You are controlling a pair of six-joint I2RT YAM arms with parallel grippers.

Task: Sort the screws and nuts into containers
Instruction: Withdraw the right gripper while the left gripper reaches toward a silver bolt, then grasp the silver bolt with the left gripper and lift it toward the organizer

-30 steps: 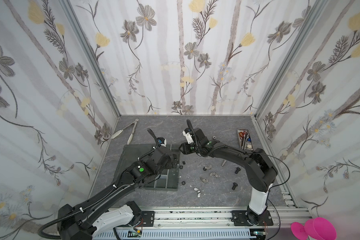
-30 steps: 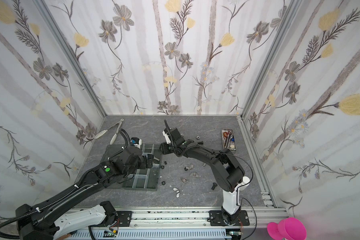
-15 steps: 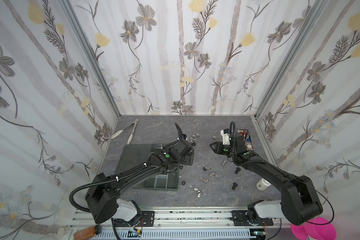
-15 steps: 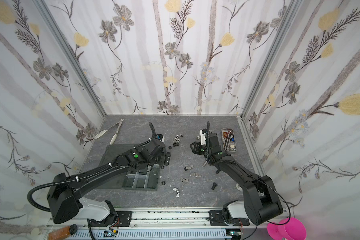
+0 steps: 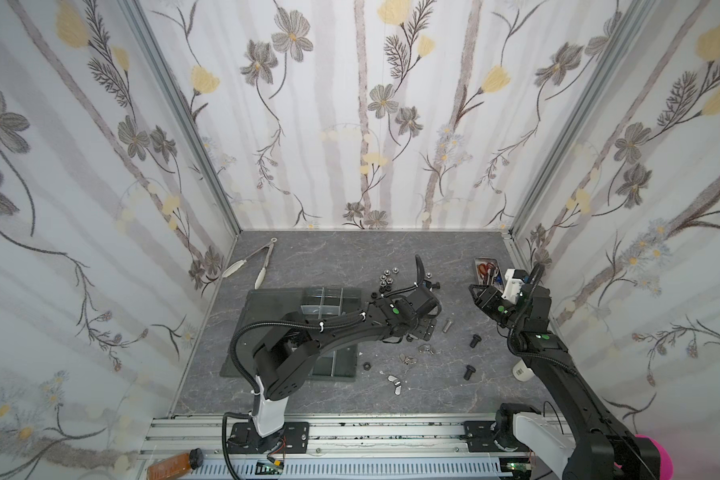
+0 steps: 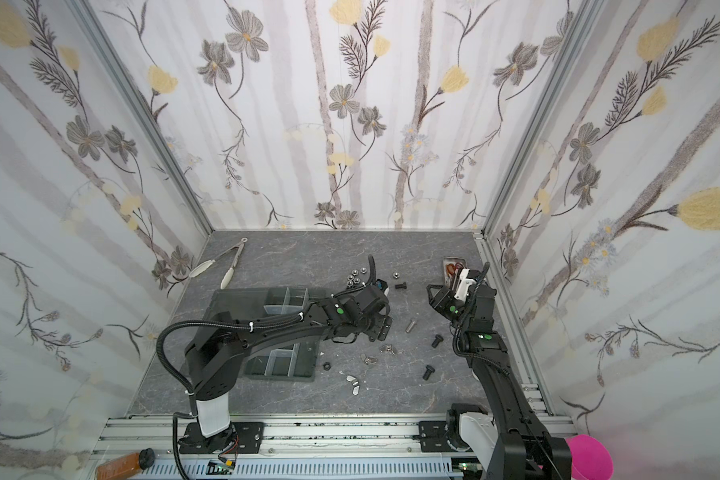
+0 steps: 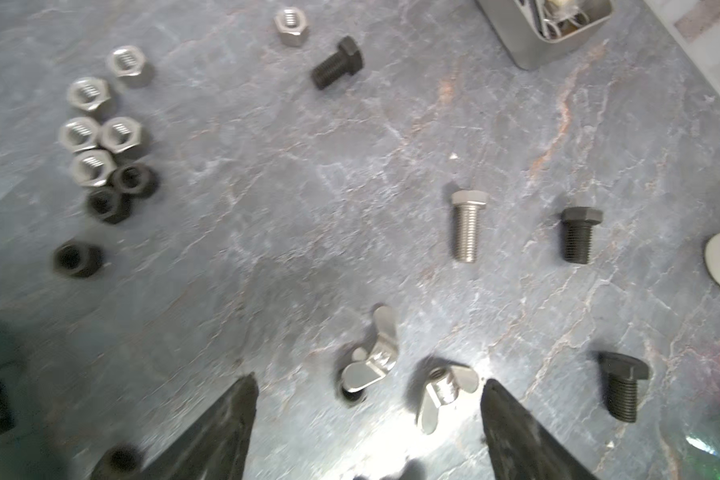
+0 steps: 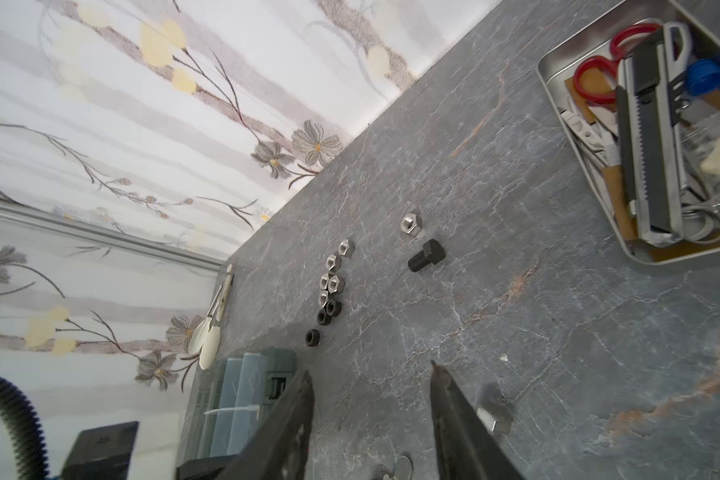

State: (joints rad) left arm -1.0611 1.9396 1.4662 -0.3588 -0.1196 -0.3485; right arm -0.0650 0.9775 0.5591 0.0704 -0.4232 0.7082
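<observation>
Now my left gripper (image 7: 368, 380) hangs with jaws apart and empty over two silver wing nuts (image 7: 371, 357) just right of the organiser tray (image 5: 267, 303), my right gripper (image 8: 370, 368) likewise parted and empty further right, hex nuts (image 7: 100, 137) clustered beyond, screws (image 7: 466, 226) loose between us on the table (image 5: 329, 257).

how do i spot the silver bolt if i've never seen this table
On the grey table, look between the dark organiser tray on the left and the metal tray of scissors at the back right. The silver bolt lies on bare tabletop there. Unlike the black bolts near it, it is shiny, and the other shiny pieces are hex nuts or wing nuts.
</observation>
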